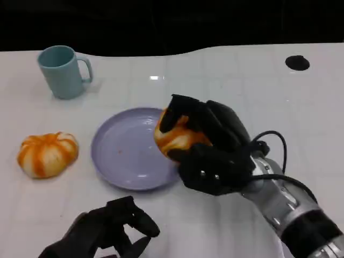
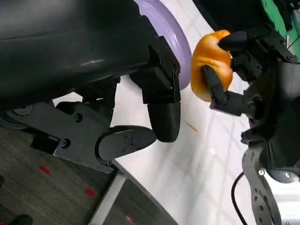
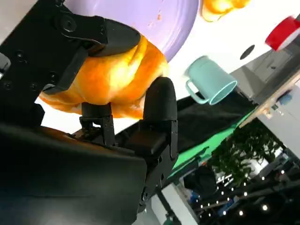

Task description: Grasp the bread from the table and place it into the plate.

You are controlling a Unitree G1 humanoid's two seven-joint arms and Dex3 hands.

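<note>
The right hand (image 1: 215, 153) grips a bread (image 1: 174, 137) with its fingers wrapped around it, holding it over the right edge of the plate (image 1: 123, 156). The left hand (image 1: 107, 231) hovers near the table's (image 1: 226, 75) near edge, fingers loosely curled, holding nothing. A second bread (image 1: 47, 154) lies left of the plate, and a mug (image 1: 62, 71) stands at the far left.

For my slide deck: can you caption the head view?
Right hand holds bread over the plate's edge; a second bread lies left of it.
</note>
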